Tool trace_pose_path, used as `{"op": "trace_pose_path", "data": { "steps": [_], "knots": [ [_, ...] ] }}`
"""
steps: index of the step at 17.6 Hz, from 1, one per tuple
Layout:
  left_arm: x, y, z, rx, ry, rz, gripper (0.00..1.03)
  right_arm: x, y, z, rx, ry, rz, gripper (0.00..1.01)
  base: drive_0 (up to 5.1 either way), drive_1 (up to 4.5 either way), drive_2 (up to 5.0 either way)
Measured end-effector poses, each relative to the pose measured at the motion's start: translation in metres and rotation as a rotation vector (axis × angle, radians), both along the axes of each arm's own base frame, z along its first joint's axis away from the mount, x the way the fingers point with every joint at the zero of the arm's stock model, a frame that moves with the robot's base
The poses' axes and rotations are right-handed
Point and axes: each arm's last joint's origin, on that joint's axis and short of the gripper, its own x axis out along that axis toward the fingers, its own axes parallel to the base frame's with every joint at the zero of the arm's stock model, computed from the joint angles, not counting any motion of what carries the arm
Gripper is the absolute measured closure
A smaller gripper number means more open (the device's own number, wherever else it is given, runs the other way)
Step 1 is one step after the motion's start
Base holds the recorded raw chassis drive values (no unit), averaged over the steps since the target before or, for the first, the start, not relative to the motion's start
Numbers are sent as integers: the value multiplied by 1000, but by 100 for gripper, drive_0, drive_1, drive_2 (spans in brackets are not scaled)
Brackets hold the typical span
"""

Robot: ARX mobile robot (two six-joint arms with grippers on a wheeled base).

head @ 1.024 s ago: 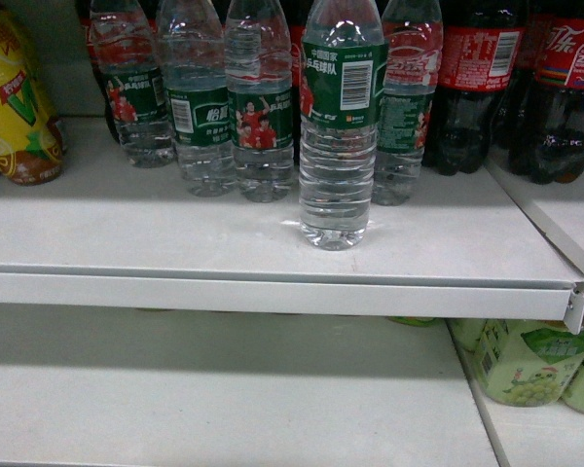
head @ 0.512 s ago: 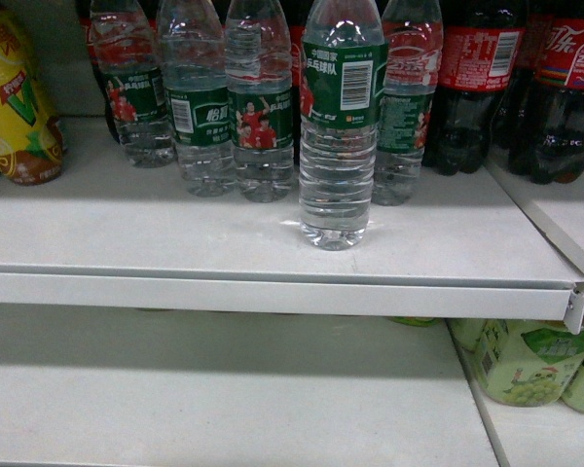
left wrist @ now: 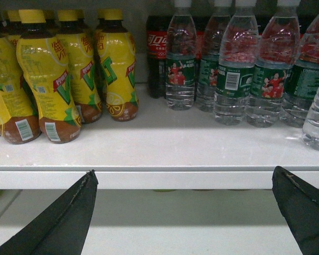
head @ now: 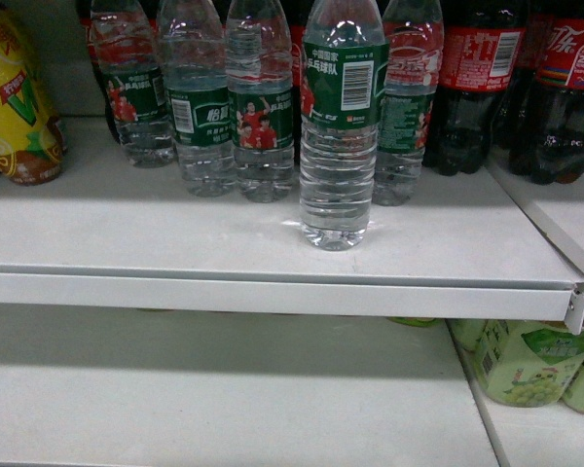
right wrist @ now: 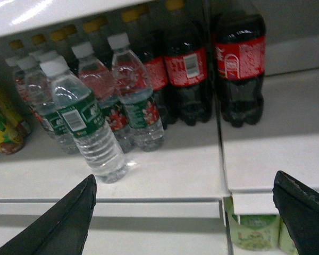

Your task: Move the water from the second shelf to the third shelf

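White metal shop shelving fills the head view: an upper shelf (head: 175, 238) with a pale front lip and a bare lower shelf (head: 224, 389) under it. The water (head: 339, 126) stands upright on the upper shelf, forward of a row of matching bottles (head: 224, 107) at its 11 o'clock; cola bottles (head: 506, 78) stand at 2 o'clock, yellow tea bottles (head: 15, 107) at 9 o'clock, green packs (head: 526, 360) at 5 o'clock below. The left tool (left wrist: 183, 212) sits level before the shelf lip, its dark fingers (left wrist: 69, 218) spread wide, holding nothing. The right tool (right wrist: 183, 212) is likewise spread wide and unloaded, tilted down, with the water at its 11 o'clock.
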Motion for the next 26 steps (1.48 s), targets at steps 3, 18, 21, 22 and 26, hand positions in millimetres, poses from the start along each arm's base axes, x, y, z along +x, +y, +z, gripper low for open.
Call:
{"op": "trace_pose_path", "data": {
  "steps": [3, 18, 21, 22, 26],
  "knots": [
    [0, 0, 0, 0, 0, 0, 5, 34, 21, 30, -39, -48, 49, 3, 0, 0, 0],
    [0, 0, 0, 0, 0, 0, 5, 117, 130, -14, -217, 88, 327, 3, 0, 0, 0],
    [0, 0, 0, 0, 0, 0, 5, 134, 144, -13, -215, 76, 317, 3, 0, 0, 0],
    [0, 0, 0, 0, 0, 0, 5, 141, 148, -13, -213, 73, 304, 3, 0, 0, 0],
    [0, 0, 0, 0, 0, 0, 5, 159, 158, -23, -218, 99, 277, 3, 0, 0, 0]
  ]
}}
